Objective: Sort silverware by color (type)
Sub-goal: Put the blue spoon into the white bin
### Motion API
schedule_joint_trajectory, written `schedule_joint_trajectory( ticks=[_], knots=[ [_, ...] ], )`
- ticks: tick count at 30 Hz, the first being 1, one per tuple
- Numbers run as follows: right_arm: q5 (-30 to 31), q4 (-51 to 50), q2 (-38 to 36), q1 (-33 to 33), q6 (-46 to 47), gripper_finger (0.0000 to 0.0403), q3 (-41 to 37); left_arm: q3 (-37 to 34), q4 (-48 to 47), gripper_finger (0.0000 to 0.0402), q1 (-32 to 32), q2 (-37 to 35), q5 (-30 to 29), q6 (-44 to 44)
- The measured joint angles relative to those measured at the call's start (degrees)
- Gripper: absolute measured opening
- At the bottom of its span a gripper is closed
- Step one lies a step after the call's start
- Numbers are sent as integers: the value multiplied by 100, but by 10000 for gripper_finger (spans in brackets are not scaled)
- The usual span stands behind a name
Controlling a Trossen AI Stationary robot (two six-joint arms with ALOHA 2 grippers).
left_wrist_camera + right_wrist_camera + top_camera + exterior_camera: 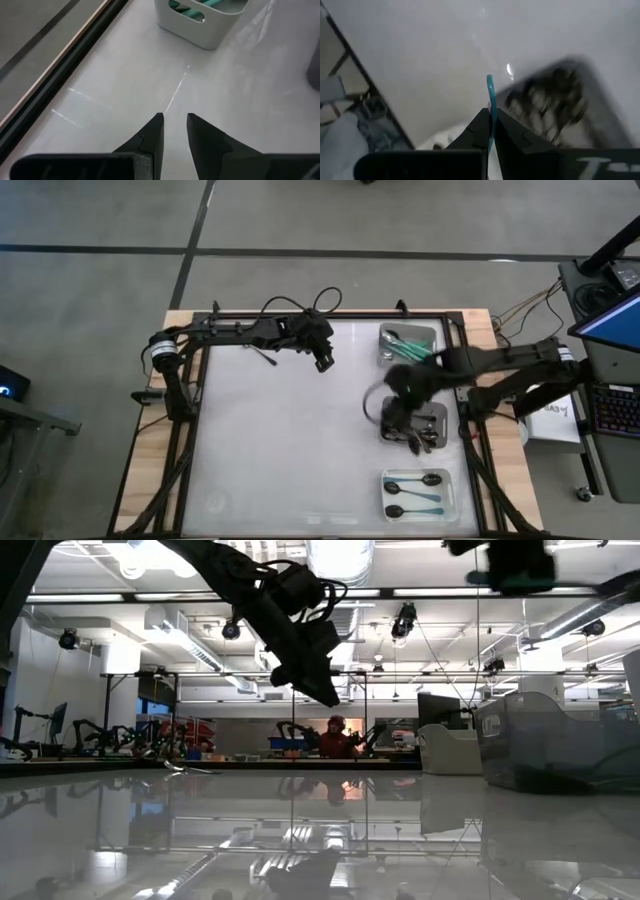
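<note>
My right gripper [490, 131] hovers blurred over the table's right half, beside the grey middle tray [436, 412] of dark spoons, and is shut on a teal-handled spoon [490, 95]. Its bowl is hidden. Two more trays line the right side. The far white one [408, 343] holds teal-handled spoons. The near one [420, 493] holds black-bowled spoons with teal handles. My left gripper [175, 122] hangs open above bare table near the far edge, with nothing between its fingers. The far white tray [200, 22] lies beyond it. My right gripper pinches the spoon's thin teal handle [491, 112] between its two fingers. The handle runs along the fingers, and its free end [489, 79] sticks out past the fingertips. The fingers slant downward, and the spoon is lifted clear of table and trays.
The table's left and middle surface [280, 450] is glossy white and bare except for a dark piece of silverware near the far left edge. A dark frame rail [60, 60] runs along the far edge close to my left gripper. Cables and a monitor [610, 320] sit past the right edge. A person [335, 737] sits far behind the table.
</note>
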Motion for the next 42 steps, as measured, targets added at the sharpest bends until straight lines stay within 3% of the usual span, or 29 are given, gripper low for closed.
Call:
schedule_joint_trajectory(
  ticks=[9,17,25,34,42],
  knots=[
    [4,-140,320,1777,1501,9,-70,-2,-431,68,0,0,-19,153],
    [-119,-132,945,2736,808,9,-151,-4,-549,68,0,0,-20,154],
    [-274,480,1500,2952,-5,9,-147,-4,-652,68,2,-2,-21,330],
    [-280,678,1748,2948,59,19,-147,-4,-921,68,9,-2,-22,529],
    [-190,766,1718,2894,-190,20,-147,-4,-1866,69,81,-4,-223,756]
  ],
)
